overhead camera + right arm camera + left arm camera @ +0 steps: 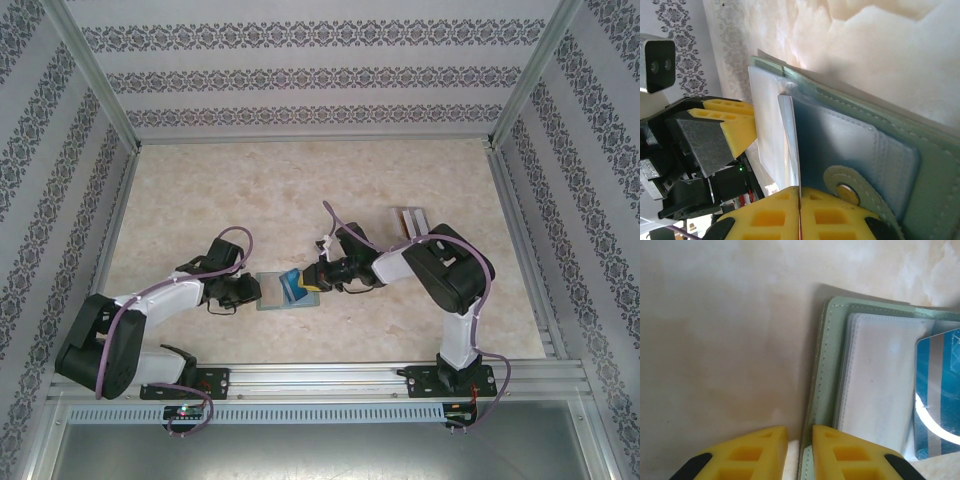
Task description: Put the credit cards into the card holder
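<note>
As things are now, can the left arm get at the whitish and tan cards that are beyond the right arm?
Probably not. The left gripper is part open at the edge of the card holder, and the right arm lies across the way to those cards.

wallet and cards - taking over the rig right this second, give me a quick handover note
Left gripper: part open at the edge of the open wallet, steadying it.
Right gripper: shut on the blue card, held over the wallet's clear sleeves.
Done: wallet open, one card at it.
Left: seat this card in a sleeve; more cards seem to stand in the rack behind the right arm, too small to be sure.
</note>
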You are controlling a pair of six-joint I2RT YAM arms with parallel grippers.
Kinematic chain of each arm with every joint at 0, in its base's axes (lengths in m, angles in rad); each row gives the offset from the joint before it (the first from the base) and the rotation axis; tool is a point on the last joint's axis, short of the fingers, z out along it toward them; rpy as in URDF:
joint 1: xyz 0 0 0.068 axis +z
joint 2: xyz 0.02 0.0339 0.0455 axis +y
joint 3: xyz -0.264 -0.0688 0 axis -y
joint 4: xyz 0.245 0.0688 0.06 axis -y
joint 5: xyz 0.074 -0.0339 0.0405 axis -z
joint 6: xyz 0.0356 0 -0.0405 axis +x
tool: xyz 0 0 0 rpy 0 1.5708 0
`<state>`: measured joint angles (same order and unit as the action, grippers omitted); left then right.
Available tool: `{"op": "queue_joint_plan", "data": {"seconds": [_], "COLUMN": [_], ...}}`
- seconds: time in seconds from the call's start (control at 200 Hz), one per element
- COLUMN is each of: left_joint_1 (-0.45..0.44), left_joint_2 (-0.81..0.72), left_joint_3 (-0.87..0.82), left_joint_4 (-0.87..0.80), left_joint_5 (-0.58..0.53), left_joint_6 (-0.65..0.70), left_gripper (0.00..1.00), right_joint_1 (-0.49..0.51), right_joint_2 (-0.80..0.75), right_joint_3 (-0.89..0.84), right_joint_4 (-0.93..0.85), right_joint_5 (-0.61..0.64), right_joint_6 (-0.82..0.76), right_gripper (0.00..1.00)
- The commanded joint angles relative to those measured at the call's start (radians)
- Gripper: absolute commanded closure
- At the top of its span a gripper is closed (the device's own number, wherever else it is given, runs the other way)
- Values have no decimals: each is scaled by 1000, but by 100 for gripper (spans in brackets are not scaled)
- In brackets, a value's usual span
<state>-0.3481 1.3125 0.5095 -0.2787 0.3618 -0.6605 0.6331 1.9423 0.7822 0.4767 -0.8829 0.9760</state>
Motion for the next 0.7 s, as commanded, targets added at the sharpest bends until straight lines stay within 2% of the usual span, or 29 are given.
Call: {"op": "queue_joint_plan", "data": {"seconds": [0.0,0.21,0.55,0.694], "left_joint_1": [-27,-25,-25,-25], "left_joint_2": [11,1,26,11], "left_joint_3": [-45,-48,-44,-46], "left_joint_4": [58,40,42,50], "left_joint_5": [-26,-36,-23,-20], "left_joint_6": [-20,-24,-20,-28], "left_gripper": [78,78,78,78], "right_joint_1": [19,7,26,25], "right_joint_2": [23,-29,8,-49], "right_joint_3": [-17,-54,-47,-62], "right_joint_4": [-31,-59,-18,-40], "right_joint_5": [28,50,50,75], "right_joint_6": [21,1,36,26], "right_gripper": [90,90,92,91]}}
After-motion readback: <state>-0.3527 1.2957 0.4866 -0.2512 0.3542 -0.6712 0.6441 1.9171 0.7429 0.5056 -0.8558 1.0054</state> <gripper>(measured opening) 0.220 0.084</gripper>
